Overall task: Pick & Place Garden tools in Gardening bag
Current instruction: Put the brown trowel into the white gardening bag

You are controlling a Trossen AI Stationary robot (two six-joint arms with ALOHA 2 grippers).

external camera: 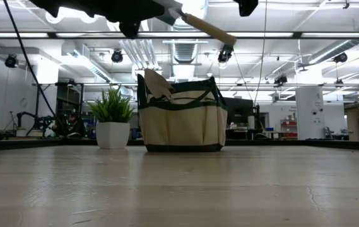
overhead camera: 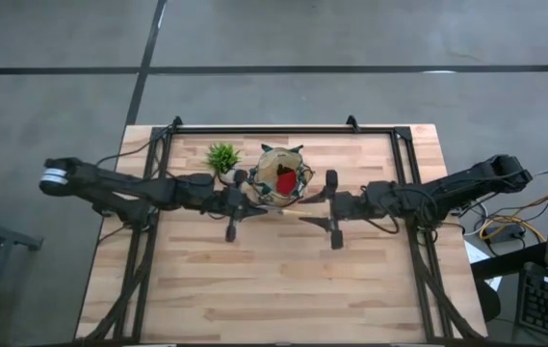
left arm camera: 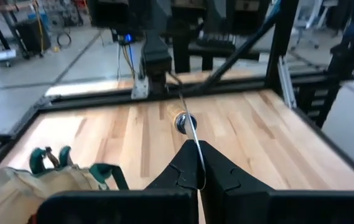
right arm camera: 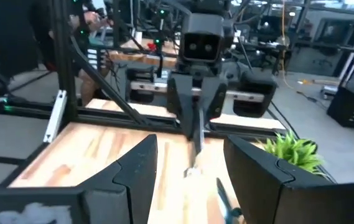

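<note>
The tan gardening bag stands at the table's far middle, with a red item inside it. A tan fabric flap of the bag sticks up. My left gripper is shut on a wooden-handled trowel, held high just in front of the bag. The trowel's handle points toward my right gripper. My right gripper is open, its fingers standing apart on either side of the handle's free end. My left gripper pinches the trowel's thin metal end between its two fingers. The fingers come level from the table's left and lie along the tool. The trowel is lifted clear of the table, and its handle slopes slightly down toward the right arm.
A small green plant in a white pot stands just left of the bag. Dark green trim and handle loops stick out at the bag's edge. A black frame runs along the table's far and side edges. Bare wood lies at the near side.
</note>
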